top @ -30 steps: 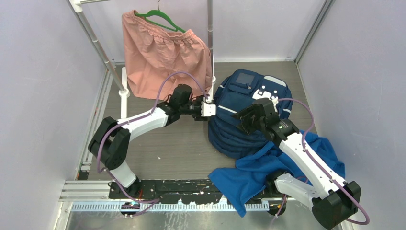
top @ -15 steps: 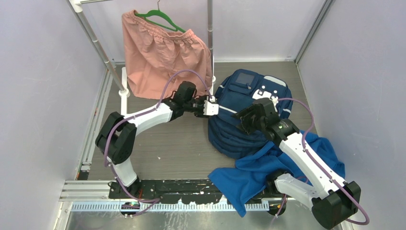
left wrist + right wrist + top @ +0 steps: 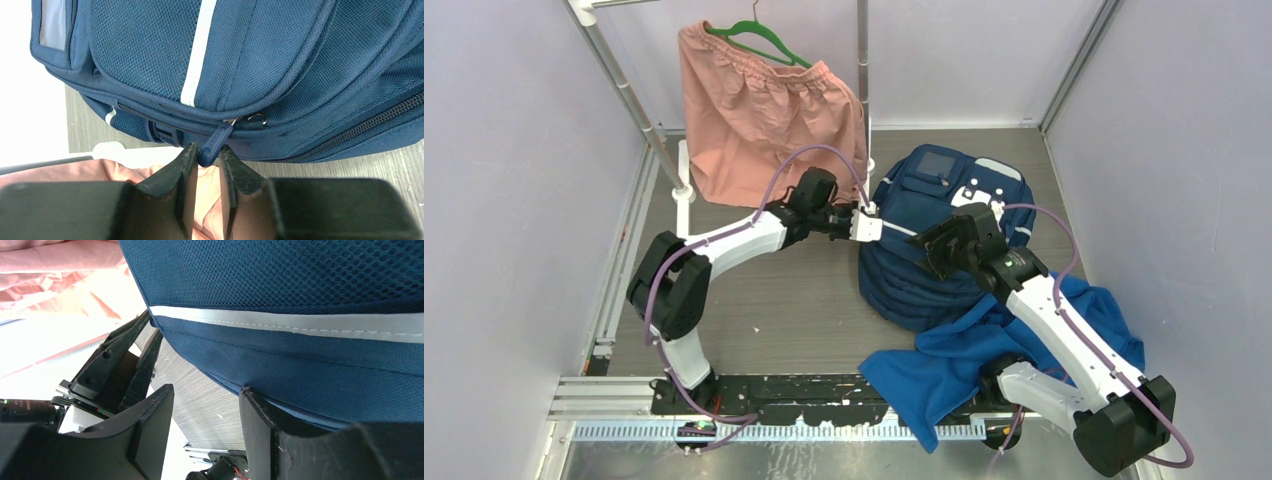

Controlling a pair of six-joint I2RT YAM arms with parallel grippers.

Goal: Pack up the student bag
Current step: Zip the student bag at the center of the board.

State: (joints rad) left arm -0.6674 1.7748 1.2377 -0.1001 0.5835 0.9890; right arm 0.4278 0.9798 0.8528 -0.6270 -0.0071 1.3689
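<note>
Student bag (image 3: 924, 200) lies on table (image 3: 804, 300), just right of centre. Left claw (image 3: 206, 155) is closing on only tip of zipper pull (image 3: 216, 141); shallow hold may slip under pull. Right claw (image 3: 205, 405) gapes, grips nothing, sits against bag side. Unpinned bag may drag along instead of unzipping.

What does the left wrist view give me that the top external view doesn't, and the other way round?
Left wrist only: the zipper pull between the left end effector's closing fingers, and the metal slider ring above it. Top external only: the right arm reaching over the bag, the royal-blue cloth, the green hanger. Both: the student bag and the pink garment.
</note>
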